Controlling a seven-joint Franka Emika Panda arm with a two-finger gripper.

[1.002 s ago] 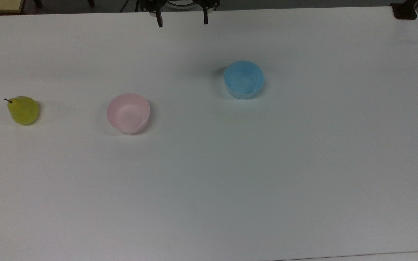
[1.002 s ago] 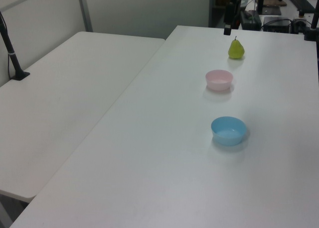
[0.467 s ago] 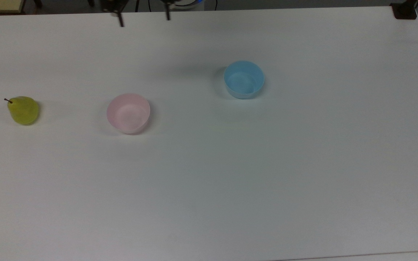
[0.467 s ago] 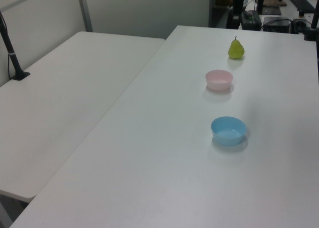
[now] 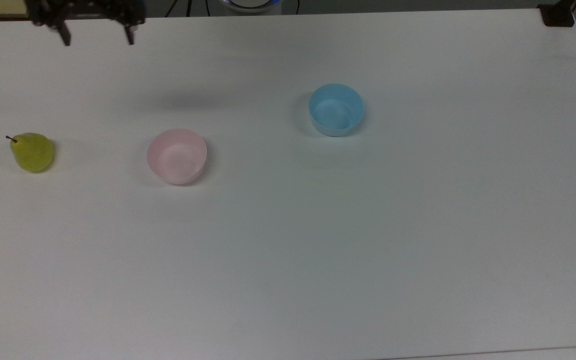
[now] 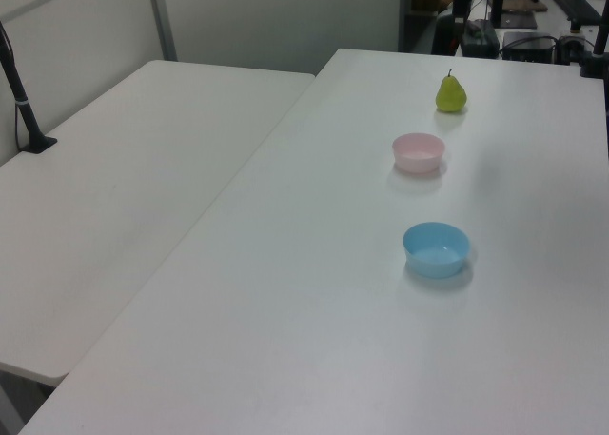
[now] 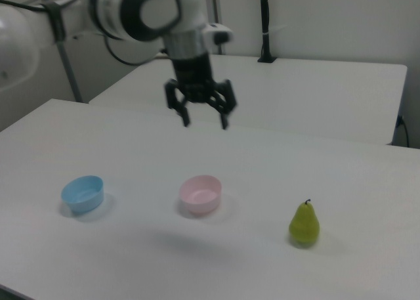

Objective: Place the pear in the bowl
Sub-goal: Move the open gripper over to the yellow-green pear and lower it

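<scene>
A small yellow-green pear (image 5: 32, 152) (image 6: 450, 92) (image 7: 304, 224) stands upright on the white table, stem up, at the top view's far left. The pale pink bowl (image 5: 177, 156) (image 6: 418, 152) (image 7: 201, 195) sits empty a little to the pear's right in the top view. My gripper (image 5: 98, 41) (image 7: 205, 121) hangs open and empty, high above the table, near the far edge in the top view. In the right view it is above and behind the pink bowl, to the pear's upper left.
A light blue bowl (image 5: 336, 109) (image 6: 436, 249) (image 7: 83, 193) sits empty to the right of the pink one in the top view. A second white table (image 6: 114, 197) adjoins on the left view's left. A dark post (image 7: 265, 24) stands at the back.
My gripper has travelled left along the table's far edge in the top view, from above the middle to near the pear's side. It stayed open. Pear and bowls have not moved.
</scene>
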